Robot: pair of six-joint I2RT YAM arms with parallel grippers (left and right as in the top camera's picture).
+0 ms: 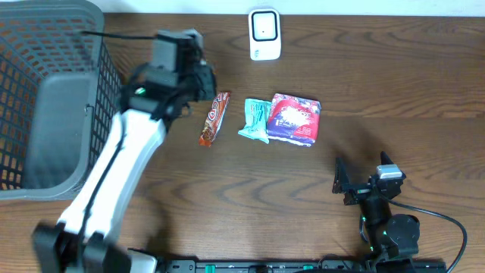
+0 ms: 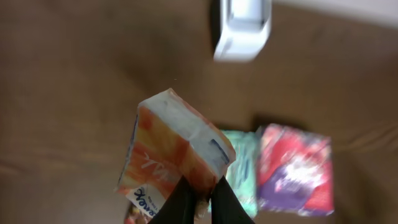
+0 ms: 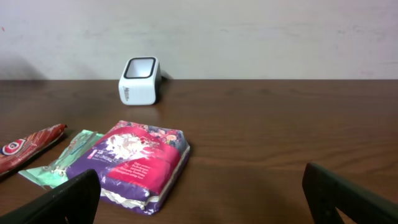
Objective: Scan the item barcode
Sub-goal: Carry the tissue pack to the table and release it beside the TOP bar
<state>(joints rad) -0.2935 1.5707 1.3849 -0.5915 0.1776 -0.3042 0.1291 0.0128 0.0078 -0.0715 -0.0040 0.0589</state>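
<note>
Dark wood counter fills my views, and above it the orange-and-white packet hangs with its lower edge clenched in my left fingers, the white scanner beyond its top end. Past it on the counter lie a teal pouch and a purple-and-red pack, touching side by side, with a red snack bar just left of them. My right fingers stand spread wide, grasping nothing, low over the counter's near side, and a grey basket sits far left.
</note>
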